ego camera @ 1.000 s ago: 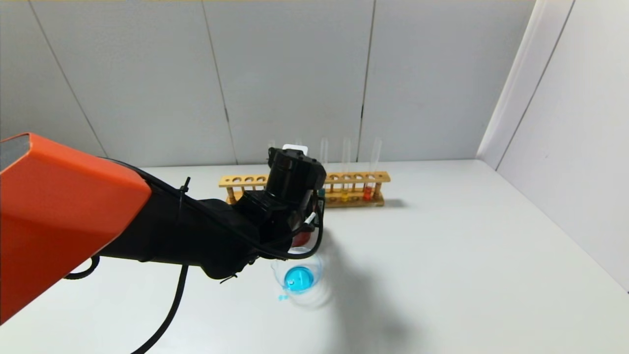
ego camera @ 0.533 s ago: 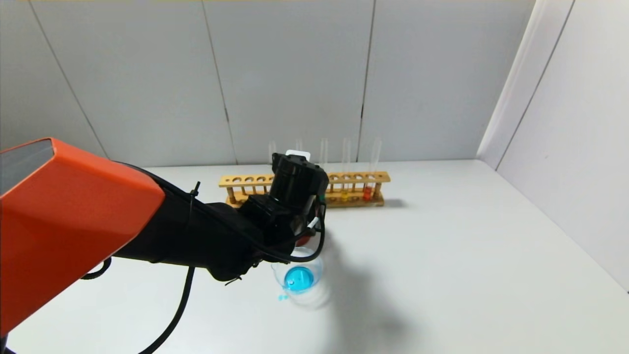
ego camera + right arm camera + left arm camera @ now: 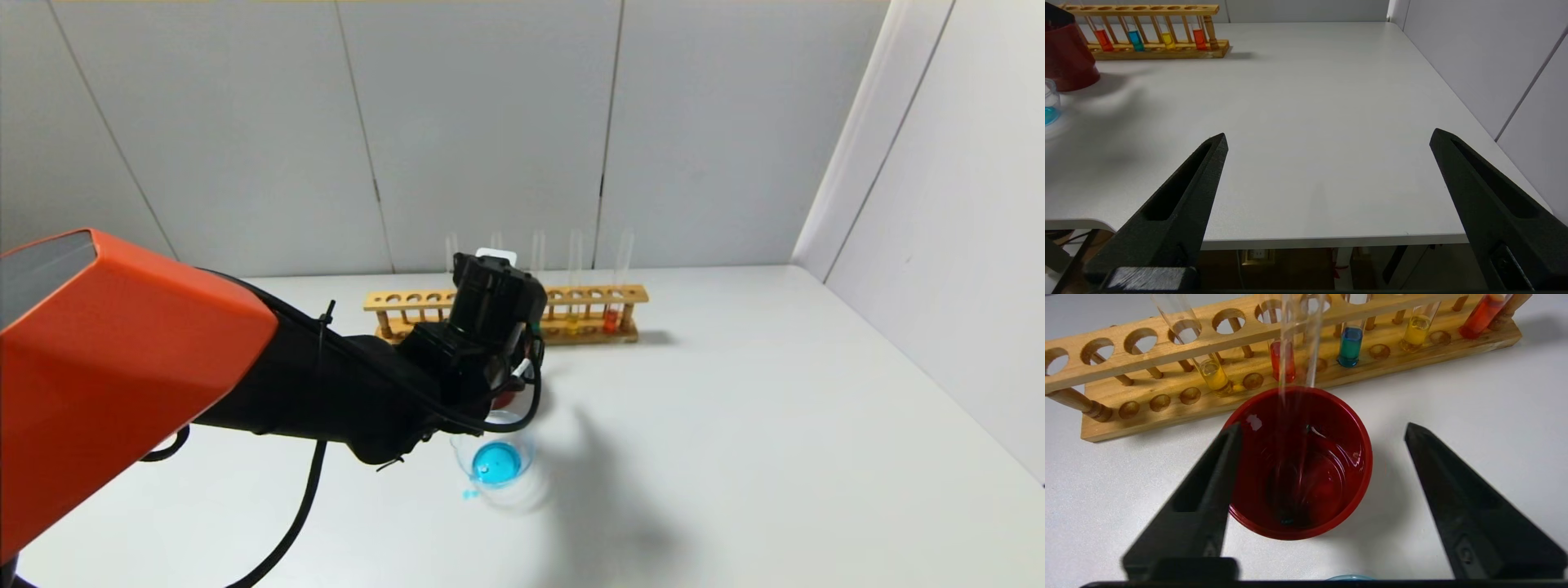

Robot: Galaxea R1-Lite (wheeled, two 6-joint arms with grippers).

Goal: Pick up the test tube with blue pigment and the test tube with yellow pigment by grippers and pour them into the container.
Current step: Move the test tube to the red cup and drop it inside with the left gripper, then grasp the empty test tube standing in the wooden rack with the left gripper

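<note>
Tube (image 3: pixel 1294 416) upright in red cup (image 3: pixel 1331 514) (between spread left pincer (image 3: pixel 1323 430) tips)

The thin clear glass test tube with blue pigment (image 3: pixel 1350 346) stands upright in a slot of the wooden rack (image 3: pixel 1167 412), a short column of cyan-blue liquid at its round bottom. Beside it, the thin clear glass test tube with yellow pigment (image 3: pixel 1414 331) also stands upright in the rack. The small, low, wide clear glass container (image 3: pixel 495 463) sits on the white table (image 3: pixel 775 425), nearer than the rack, holding a shallow pool of cyan-blue liquid.
</note>
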